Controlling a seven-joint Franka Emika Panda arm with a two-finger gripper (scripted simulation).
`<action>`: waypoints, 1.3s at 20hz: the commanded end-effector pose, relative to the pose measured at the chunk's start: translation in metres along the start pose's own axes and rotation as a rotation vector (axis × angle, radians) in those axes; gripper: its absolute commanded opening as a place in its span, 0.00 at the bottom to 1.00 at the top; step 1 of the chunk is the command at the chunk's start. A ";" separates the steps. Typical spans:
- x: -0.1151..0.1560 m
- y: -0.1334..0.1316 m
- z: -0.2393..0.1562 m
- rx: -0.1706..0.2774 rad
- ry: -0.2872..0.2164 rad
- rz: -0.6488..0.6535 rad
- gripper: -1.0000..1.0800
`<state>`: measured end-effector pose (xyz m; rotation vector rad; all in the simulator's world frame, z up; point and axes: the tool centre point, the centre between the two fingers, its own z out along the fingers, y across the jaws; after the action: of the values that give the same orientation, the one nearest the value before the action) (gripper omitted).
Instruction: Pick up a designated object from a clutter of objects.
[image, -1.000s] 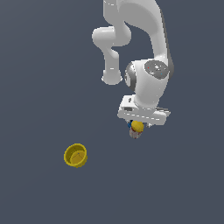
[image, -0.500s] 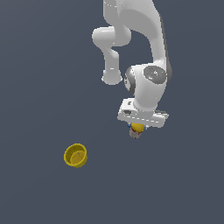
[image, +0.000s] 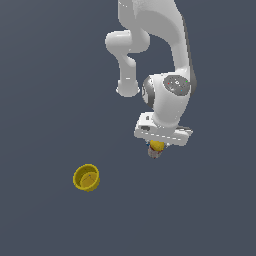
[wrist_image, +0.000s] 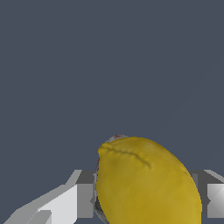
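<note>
Plain dark grey-blue ground lies under everything, with the hollow yellow cup (image: 86, 177) well apart from the arm toward the exterior view's left. The gripper (image: 157, 149) has its fingers (wrist_image: 65, 201) closed around the yellow lemon-like ball (wrist_image: 146, 181), which sits between them. Its rounded, smooth sides could roll or squirt out if squeeze pressure is uneven or the lift jerks.

A second ago we could see a blue bit under our gripper (image: 156, 149) next to the lemon (image: 157, 145). Now the blue bit is hidden. Our gripper has dropped lower over the lemon, with its fingers (wrist_image: 65, 199) on both sides.
</note>
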<state>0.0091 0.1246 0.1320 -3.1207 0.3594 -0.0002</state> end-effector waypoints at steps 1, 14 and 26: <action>0.003 0.003 -0.004 0.000 0.001 0.001 0.00; 0.049 0.075 -0.073 0.002 0.001 0.000 0.00; 0.113 0.168 -0.163 0.001 0.000 0.000 0.00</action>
<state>0.0761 -0.0525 0.2843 -3.1191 0.3619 -0.0012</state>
